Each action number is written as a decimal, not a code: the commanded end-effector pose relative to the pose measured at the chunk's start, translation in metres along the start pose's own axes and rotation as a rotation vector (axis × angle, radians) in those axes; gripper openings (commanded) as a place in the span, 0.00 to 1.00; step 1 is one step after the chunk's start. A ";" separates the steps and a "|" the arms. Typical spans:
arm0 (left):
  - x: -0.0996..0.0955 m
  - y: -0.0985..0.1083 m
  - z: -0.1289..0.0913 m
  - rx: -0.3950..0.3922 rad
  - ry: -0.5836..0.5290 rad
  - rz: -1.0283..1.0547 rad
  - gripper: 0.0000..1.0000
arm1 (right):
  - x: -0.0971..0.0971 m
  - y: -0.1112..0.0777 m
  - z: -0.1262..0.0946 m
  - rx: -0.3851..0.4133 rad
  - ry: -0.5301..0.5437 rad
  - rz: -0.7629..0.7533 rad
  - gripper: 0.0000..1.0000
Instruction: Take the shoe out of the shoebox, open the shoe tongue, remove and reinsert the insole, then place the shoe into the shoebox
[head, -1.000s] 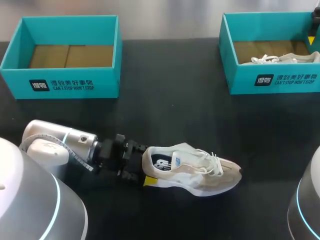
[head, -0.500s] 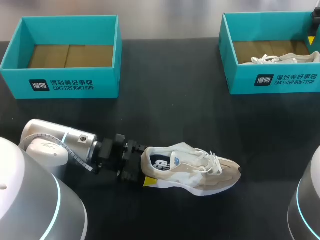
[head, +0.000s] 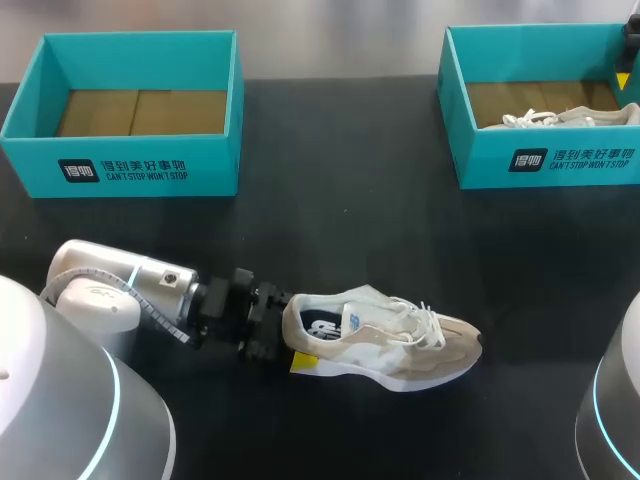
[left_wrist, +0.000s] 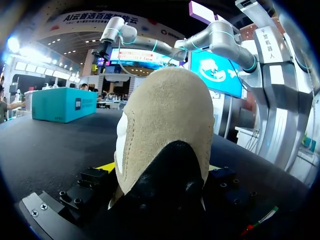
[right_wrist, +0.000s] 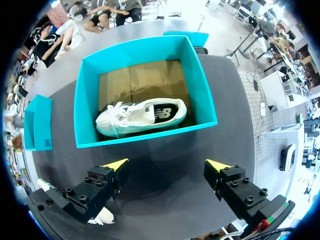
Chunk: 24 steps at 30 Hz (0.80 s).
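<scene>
Shoe: the beige-and-white suede sneaker (head: 400, 345) is sitting on its sole on the black table (head: 330, 240), toe pointing towards my right, well apart from both boxes. Its dark printed insole is showing through the opening, and the tongue is mostly hiding under the white laces.
Left claw: the left gripper (head: 293, 335) is clamping the sneaker's heel from two sides. From above only one yellow tip is peeking out beneath the heel; the other is hiding behind it.
Left wrist view: the suede heel is filling the space between the fingers and blocking the rest of the shoe. Only slivers of yellow are showing at either side.
Right claw: the right gripper (right_wrist: 166, 167) is hanging with its fingers wide apart and gripping nothing, just outside the near wall of the right teal cardboard shoebox (right_wrist: 205, 95). From above it is cut off at the corner.
Right box: a white lace-up sneaker (right_wrist: 142, 116) is lying inside on the brown floor. In the head view the front wall is hiding its lower half.
Left box: the left teal cardboard shoebox (head: 125, 150) is standing open, showing only its brown floor.
</scene>
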<state>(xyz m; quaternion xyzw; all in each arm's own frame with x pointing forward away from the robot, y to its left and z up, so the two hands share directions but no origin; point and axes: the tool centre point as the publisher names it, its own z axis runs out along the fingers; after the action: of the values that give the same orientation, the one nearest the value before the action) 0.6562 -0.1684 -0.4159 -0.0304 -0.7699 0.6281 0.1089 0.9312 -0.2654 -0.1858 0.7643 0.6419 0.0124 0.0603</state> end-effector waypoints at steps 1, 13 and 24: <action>0.001 0.002 0.000 0.004 -0.013 0.003 0.00 | 0.000 0.000 0.000 0.000 0.000 0.000 1.00; 0.004 0.001 -0.010 0.004 -0.070 0.018 0.00 | 0.000 0.000 0.000 0.000 0.000 0.000 1.00; 0.000 0.000 -0.009 -0.006 -0.038 0.015 0.00 | 0.000 0.000 0.000 0.000 0.000 0.000 1.00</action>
<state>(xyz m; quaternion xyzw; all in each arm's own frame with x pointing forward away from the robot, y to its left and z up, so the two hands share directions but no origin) 0.6552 -0.1595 -0.4141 -0.0217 -0.7737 0.6275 0.0848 0.9312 -0.2654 -0.1858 0.7643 0.6419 0.0124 0.0603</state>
